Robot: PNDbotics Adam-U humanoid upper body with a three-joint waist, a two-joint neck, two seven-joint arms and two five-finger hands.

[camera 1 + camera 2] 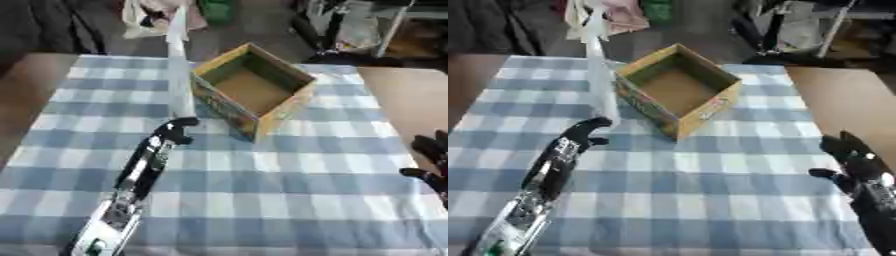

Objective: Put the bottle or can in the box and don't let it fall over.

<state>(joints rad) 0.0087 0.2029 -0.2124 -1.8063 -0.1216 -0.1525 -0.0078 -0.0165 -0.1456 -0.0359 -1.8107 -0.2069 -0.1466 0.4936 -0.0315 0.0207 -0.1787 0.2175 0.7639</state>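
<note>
Two hands show, and neither has put anything in the box [677,90] yet: its open inside is bare cardboard, so by the look of it the whole of the task is left. The left hand [175,131] reaches forward over the checked cloth of the desk [710,200], and just ahead of its fingertips rises a tall, pale, slender upright shape [179,70] which runs far up beyond the hand. It may be the bottle, but what it is cannot be made out, and whether the hand touches it cannot be told either. The hand's fingers look curled at the tip, yet the hand is nearly fully open and is not closing on anything. The box stands just ahead of the left hand and to its right, beside the pale shape. The right hand [852,160] rests idle near the lower right, well apart from the box, fingers relaxed and holding nothing. No can is to be seen.
</note>
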